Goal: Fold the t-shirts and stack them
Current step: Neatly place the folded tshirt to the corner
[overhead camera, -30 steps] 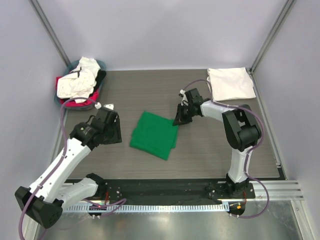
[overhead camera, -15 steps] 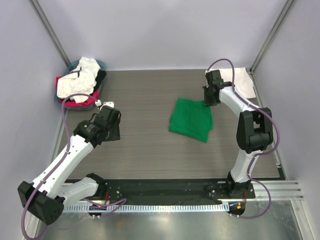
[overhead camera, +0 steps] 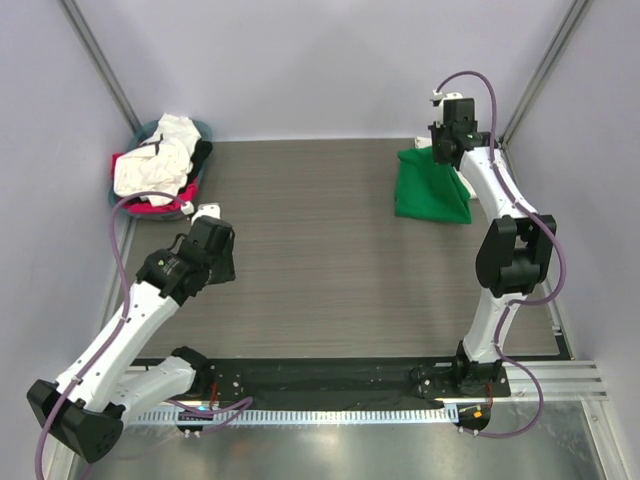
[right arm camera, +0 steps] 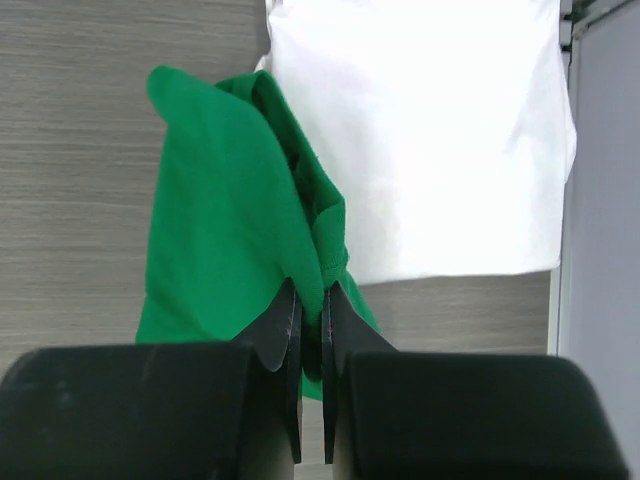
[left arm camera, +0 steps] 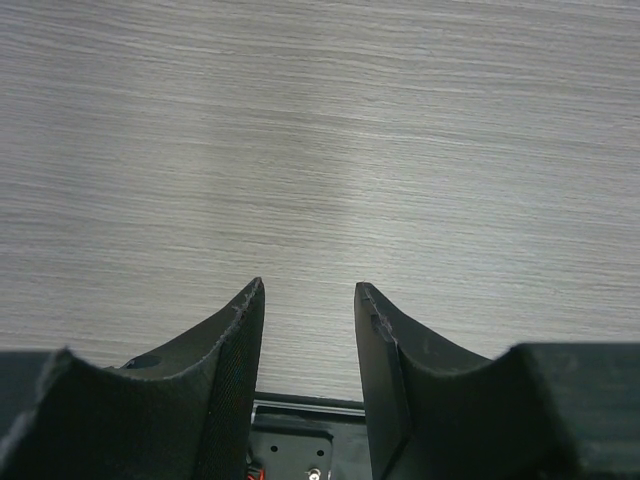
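My right gripper (overhead camera: 440, 152) is shut on the folded green t-shirt (overhead camera: 428, 187), which hangs from it at the table's far right; in the right wrist view the green cloth (right arm camera: 225, 240) is pinched between the fingers (right arm camera: 285, 320). A folded white t-shirt (right arm camera: 420, 130) lies flat beneath and beyond it, mostly hidden behind the arm in the top view. My left gripper (overhead camera: 218, 262) is open and empty over bare table at the left (left arm camera: 308, 290). More t-shirts, white (overhead camera: 155, 160), pink-red and black, are piled in the basket.
The round grey-blue basket (overhead camera: 132, 135) stands at the back left corner. Metal frame posts rise at both back corners. The table's right edge runs close beside the white t-shirt (right arm camera: 562, 200).
My right gripper has carried the green t-shirt from the table's middle up to the back right, lifting it over the white t-shirt. The left arm drew back slightly.
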